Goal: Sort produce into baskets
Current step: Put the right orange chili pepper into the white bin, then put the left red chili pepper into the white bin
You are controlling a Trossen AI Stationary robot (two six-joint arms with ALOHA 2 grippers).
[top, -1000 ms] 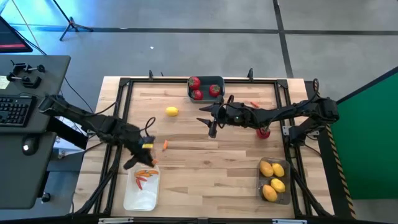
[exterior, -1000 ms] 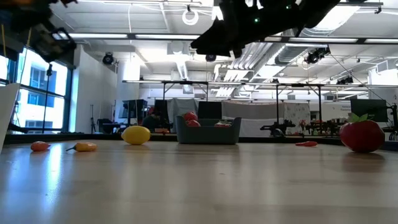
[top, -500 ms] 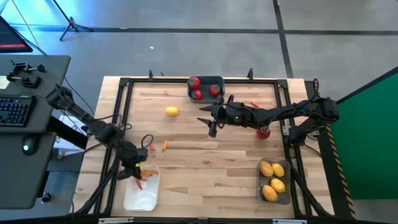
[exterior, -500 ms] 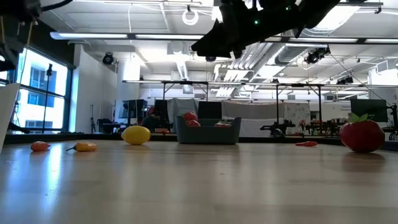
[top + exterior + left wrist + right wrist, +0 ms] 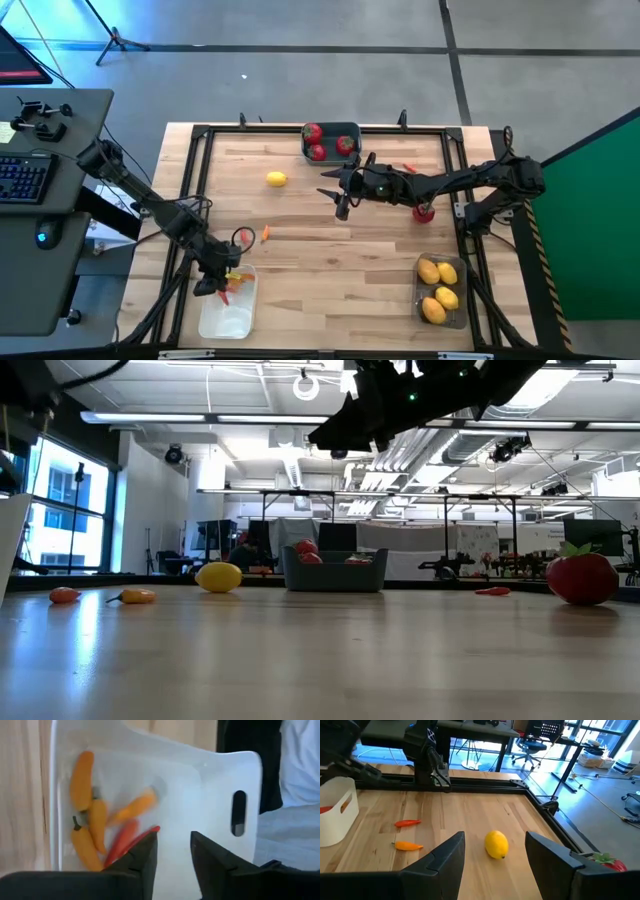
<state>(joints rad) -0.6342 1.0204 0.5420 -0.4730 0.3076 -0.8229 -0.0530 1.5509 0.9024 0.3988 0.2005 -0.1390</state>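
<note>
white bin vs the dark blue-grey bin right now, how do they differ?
The white bin sits at the table's near-left corner, under the left gripper; the dark blue-grey bin sits at the far edge, with no gripper over it. The white bin holds thin orange and red peppers; the dark blue-grey bin holds round red fruits. Both are rectangular.

Bright, even ceiling light; one falling pepper (image 5: pixel 134 808) is motion-blurred.

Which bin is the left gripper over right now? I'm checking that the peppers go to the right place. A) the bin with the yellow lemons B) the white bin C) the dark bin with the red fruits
B: the left gripper hangs over the white bin, and its wrist view looks down on the peppers lying inside.
</note>
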